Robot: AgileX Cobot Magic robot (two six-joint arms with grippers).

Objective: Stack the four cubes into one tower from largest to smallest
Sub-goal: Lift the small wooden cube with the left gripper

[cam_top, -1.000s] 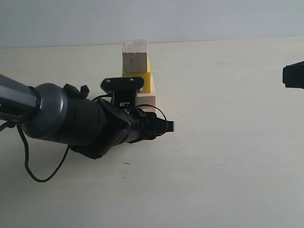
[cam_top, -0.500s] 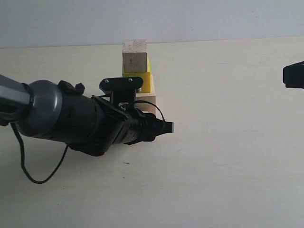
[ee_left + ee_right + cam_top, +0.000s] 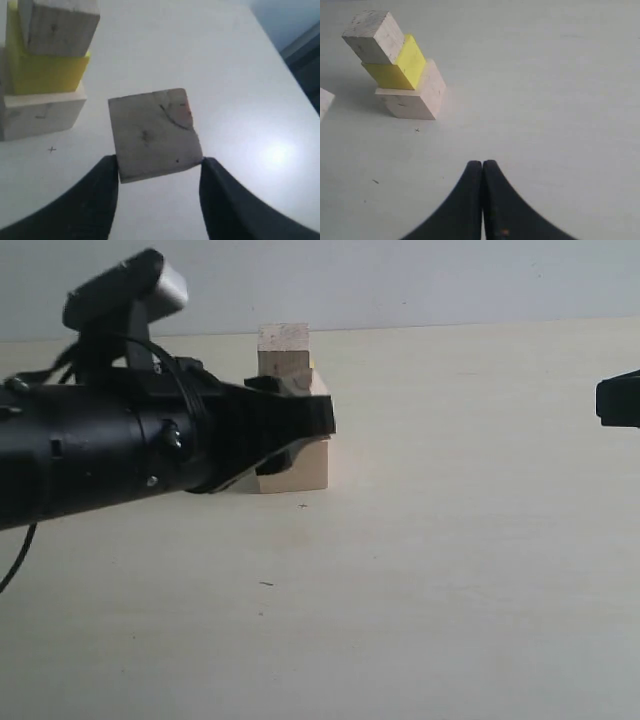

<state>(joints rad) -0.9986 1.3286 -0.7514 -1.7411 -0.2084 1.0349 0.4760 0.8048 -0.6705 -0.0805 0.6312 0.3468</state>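
Observation:
A three-cube stack stands on the table: the large wood cube at the bottom, the yellow cube on it, and the medium wood cube on top, each set slightly askew. My left gripper is shut on the small wood cube and holds it in the air beside the stack. In the exterior view the left arm hides most of the yellow cube. My right gripper is shut and empty, well away from the stack, at the right edge.
The pale tabletop stretches bare around the stack. The left arm's black body fills the left of the exterior view, and a wall rises behind the table.
The left arm has risen from table level with the small wood cube and now sits at the height of the stack's middle, covering the yellow cube. The right arm has not moved.

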